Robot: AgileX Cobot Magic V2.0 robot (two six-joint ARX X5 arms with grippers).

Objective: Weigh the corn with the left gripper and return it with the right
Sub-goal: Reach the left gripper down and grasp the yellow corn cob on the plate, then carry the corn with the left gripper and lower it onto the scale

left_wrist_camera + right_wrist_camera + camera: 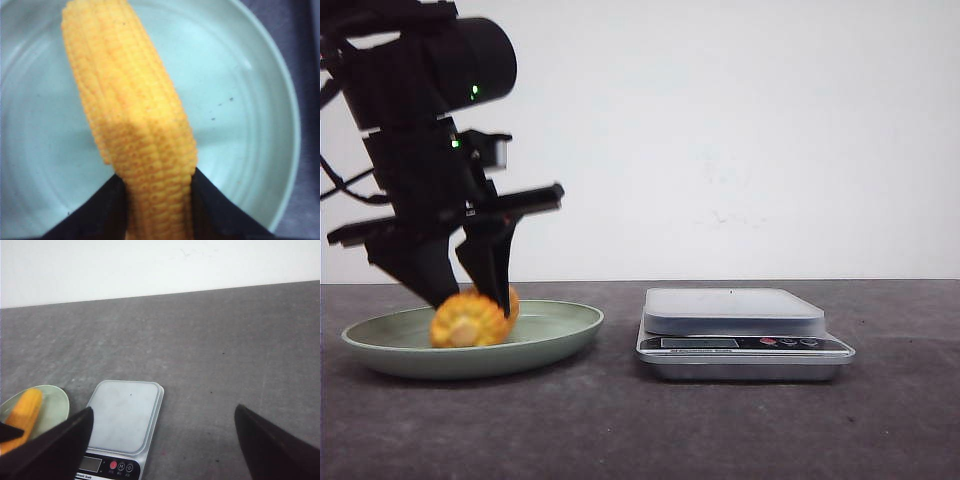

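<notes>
The corn lies on the green plate at the left of the table, its pale cut end facing the front view. My left gripper stands over it, its two black fingers pressed against both sides of the cob. In the left wrist view the corn fills the middle and the fingers clamp its near end above the plate. My right gripper is open and empty above the table, its fingers spread wide; it sees the corn far off.
A silver kitchen scale with a grey platform stands right of the plate; it also shows in the right wrist view. The table top is dark grey, with a white wall behind.
</notes>
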